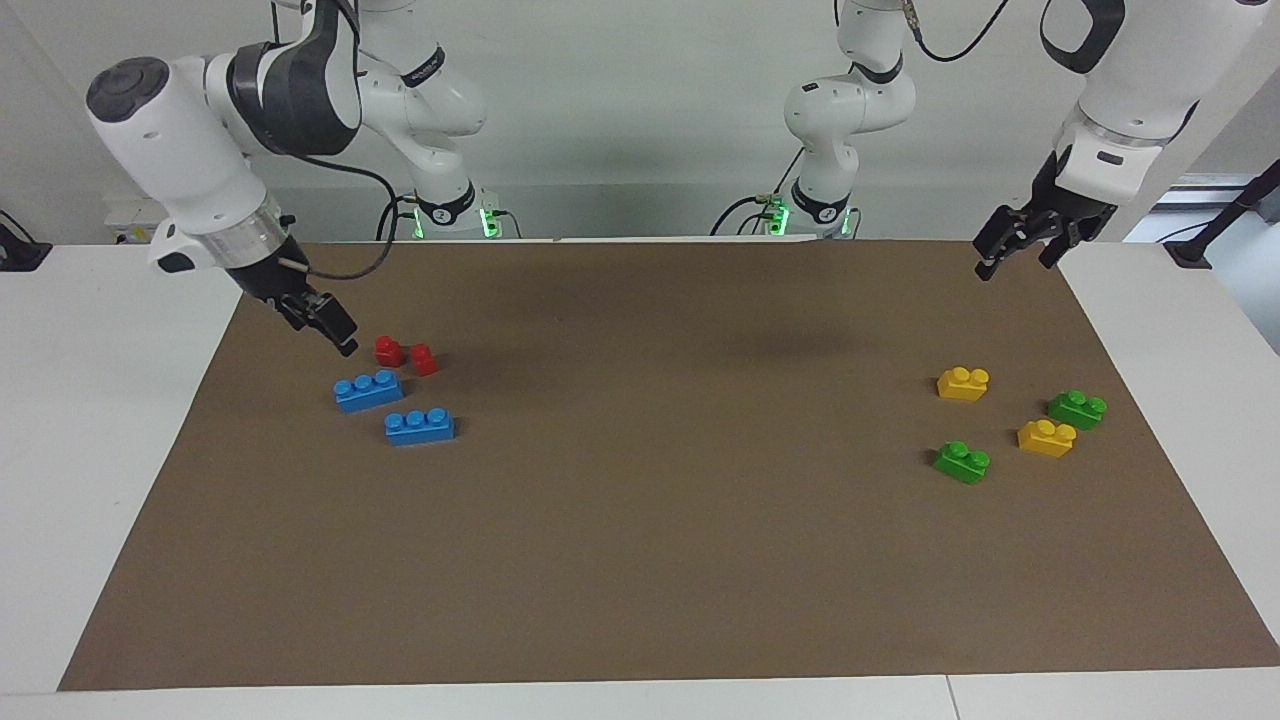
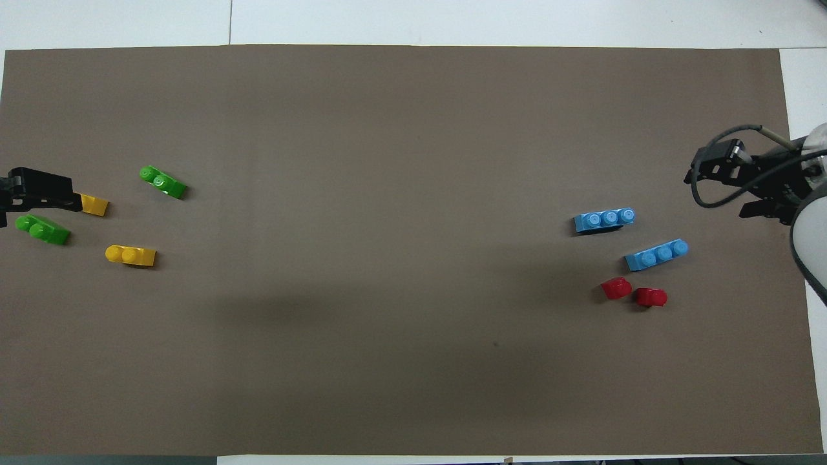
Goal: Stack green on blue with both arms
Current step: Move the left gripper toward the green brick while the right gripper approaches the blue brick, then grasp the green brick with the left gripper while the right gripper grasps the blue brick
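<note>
Facing view shows the right gripper low over the brown mat, just above and beside the nearer of the two blue three-stud bricks, with the pair of red single-stud bricks right next to its tip; its fingers are wide open and hold nothing. The second blue brick lies just past the first, apart from it. The left gripper hangs in the air over the mat's corner at its own end, fingers wide open and empty, with the yellow two-stud bricks and the green two-stud bricks below and ahead of it; the other green brick sits further out. To do this step well, I judge the right gripper should stay open while dropping, straddle the blue brick across its short sides, and stay clear of the red bricks. The left gripper should choose the green brick under it and close squarely so the studs stay level.
</note>
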Controlling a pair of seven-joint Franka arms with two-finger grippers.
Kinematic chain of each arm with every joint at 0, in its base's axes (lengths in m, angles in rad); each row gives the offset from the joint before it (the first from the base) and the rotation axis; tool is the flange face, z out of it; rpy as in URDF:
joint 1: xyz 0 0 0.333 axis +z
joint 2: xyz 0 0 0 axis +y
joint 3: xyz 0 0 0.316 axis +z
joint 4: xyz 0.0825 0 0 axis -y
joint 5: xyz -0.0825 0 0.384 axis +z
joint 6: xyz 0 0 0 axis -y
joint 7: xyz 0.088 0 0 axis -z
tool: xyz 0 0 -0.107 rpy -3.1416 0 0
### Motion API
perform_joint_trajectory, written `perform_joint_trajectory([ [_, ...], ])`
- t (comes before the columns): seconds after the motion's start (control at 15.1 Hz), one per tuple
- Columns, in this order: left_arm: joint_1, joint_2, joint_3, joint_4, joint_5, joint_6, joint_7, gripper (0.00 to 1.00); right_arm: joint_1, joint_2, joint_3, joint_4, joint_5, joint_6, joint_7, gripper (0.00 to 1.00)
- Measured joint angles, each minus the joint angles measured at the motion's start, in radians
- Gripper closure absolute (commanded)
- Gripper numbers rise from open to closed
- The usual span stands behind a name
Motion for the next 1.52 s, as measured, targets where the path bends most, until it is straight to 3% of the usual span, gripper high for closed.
perform_joint_trajectory([
  [0.27,0.029,0.094,0.004,-0.028,0.000,0.119,-0.193,0.00,-0.037,0.063,-0.004,-0.004,0.147,0.006,0.148,0.01],
  [0.66,0.041,0.271,0.004,-0.030,0.000,0.276,-0.410,0.00,-0.058,0.144,-0.005,-0.028,0.162,0.006,0.166,0.01],
  [0.99,0.041,0.374,0.001,-0.002,0.000,0.324,-0.562,0.00,-0.057,0.188,-0.005,-0.034,0.181,0.013,0.166,0.01],
  [1.52,0.030,0.488,-0.002,0.032,0.067,0.441,-0.603,0.00,-0.053,0.198,0.001,-0.115,0.215,0.112,0.161,0.01],
])
